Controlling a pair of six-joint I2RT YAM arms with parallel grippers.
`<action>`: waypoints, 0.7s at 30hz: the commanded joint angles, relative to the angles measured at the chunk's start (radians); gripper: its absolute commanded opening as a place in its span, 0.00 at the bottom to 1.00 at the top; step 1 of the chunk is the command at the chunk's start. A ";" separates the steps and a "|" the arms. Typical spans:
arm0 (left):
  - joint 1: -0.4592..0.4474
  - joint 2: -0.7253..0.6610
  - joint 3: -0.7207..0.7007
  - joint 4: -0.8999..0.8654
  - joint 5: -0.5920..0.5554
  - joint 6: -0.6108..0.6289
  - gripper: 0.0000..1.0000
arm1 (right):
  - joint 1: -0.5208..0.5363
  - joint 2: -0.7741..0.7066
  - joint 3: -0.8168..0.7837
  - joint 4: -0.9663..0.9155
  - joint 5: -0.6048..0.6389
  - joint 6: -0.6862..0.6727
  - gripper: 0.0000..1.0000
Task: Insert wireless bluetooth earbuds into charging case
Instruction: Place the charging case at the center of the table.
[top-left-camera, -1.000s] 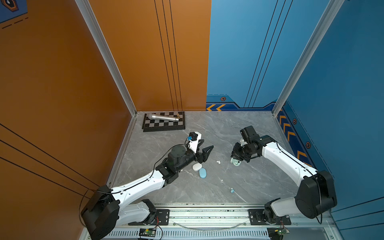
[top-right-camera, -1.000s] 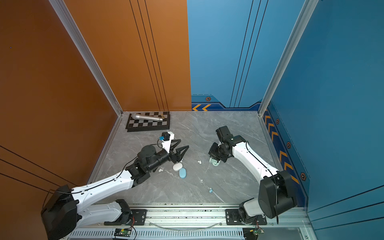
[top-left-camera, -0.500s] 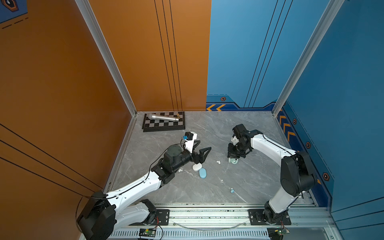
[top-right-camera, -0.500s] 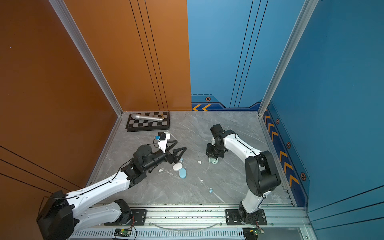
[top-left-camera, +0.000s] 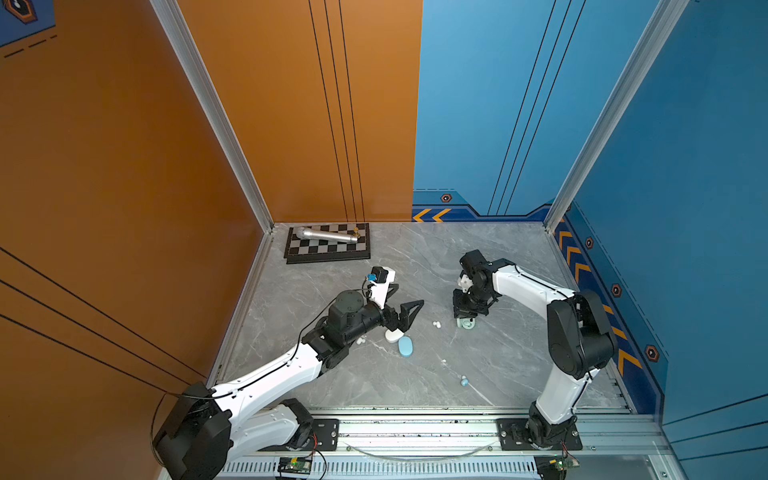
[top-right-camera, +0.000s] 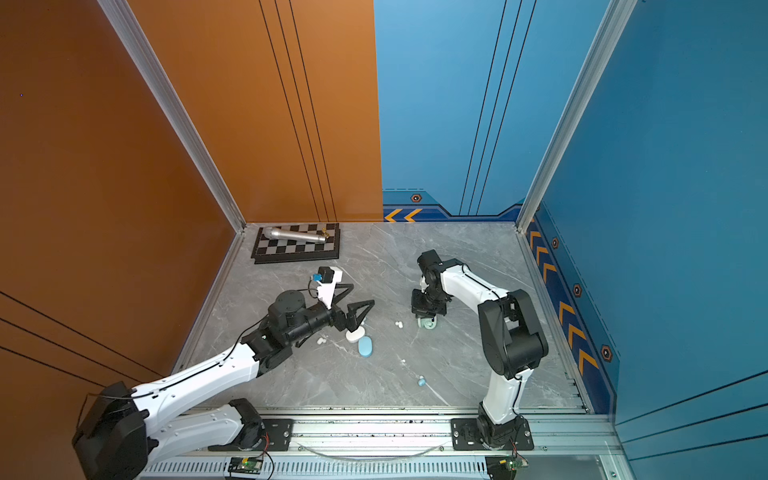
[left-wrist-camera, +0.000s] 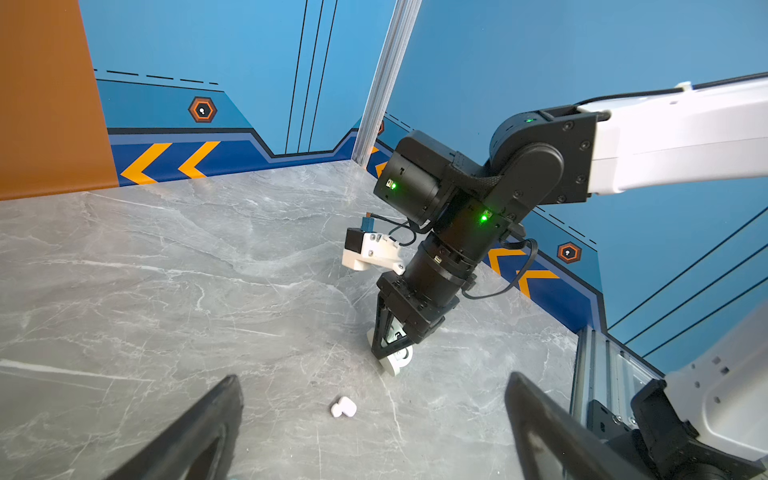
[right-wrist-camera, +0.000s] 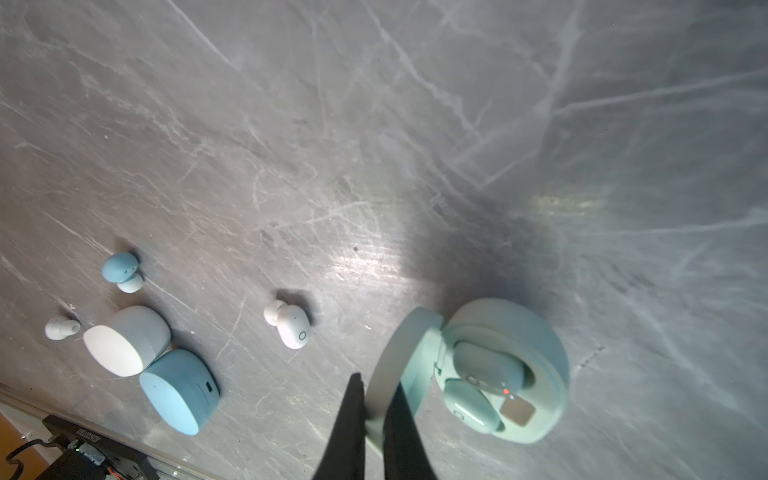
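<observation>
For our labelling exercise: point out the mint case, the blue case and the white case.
mint case (right-wrist-camera: 542, 330): right wrist view, rim of base.
blue case (right-wrist-camera: 178, 390): right wrist view, shell middle.
white case (right-wrist-camera: 124, 340): right wrist view, shell middle.

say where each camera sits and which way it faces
Top views: high up front, looking down on the table; both arms show.
Left wrist: on the left arm, facing the right gripper; the open left gripper frames it.
Right wrist: on right arm, aimed down at the open mint case; the right gripper pinches its lid.
Shared: both wrist views catch the white earbud.
</observation>
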 joint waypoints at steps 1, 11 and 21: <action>0.003 0.009 -0.015 -0.012 0.031 0.023 0.98 | 0.006 0.012 0.026 -0.028 0.023 -0.020 0.07; -0.002 0.020 -0.009 -0.012 0.020 0.026 0.98 | 0.006 0.021 0.027 -0.027 0.041 -0.023 0.20; -0.003 0.020 -0.003 -0.012 0.015 0.024 0.98 | 0.006 0.012 0.046 -0.054 0.075 -0.040 0.40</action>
